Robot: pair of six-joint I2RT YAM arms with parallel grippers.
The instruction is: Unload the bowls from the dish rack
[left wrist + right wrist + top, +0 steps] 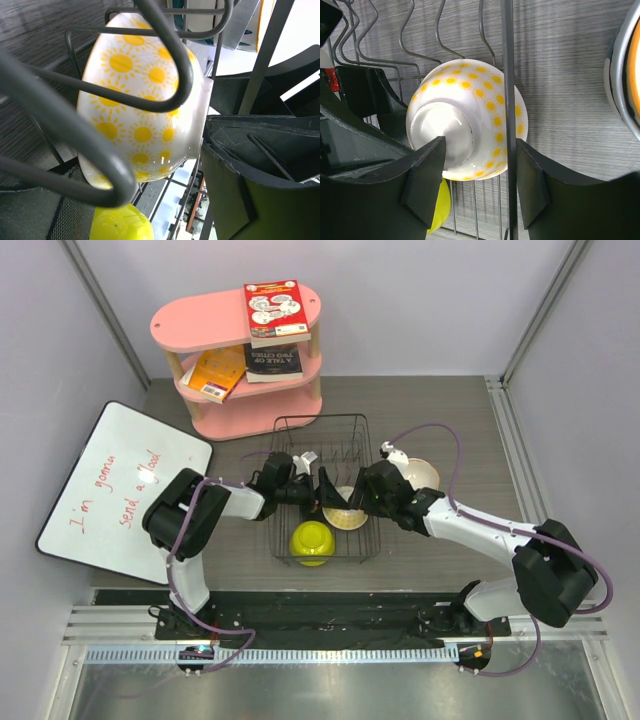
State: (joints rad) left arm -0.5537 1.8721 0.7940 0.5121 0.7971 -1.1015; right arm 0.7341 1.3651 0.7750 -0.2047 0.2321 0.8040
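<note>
The black wire dish rack point(285, 430) stands mid-table. In it a white bowl with yellow suns point(346, 515) leans on its side among the tines, and a yellow-green bowl point(312, 541) lies upside down at the rack's near edge. My left gripper point(312, 486) is open inside the rack, just left of the sun bowl point(145, 105); the yellow-green bowl point(120, 225) lies below it. My right gripper point(480, 175) is open, its fingers point(425, 175) on either side of the rack's top wire, next to the sun bowl. Another bowl point(421, 474) stands on the table right of the rack.
A pink two-tier shelf point(190, 325) with books stands behind the rack. A whiteboard point(120, 490) with red writing lies at the left. Upright tines point(445, 35) stand near the left gripper. The bowl outside the rack shows an orange rim at the right wrist view's edge point(632, 75).
</note>
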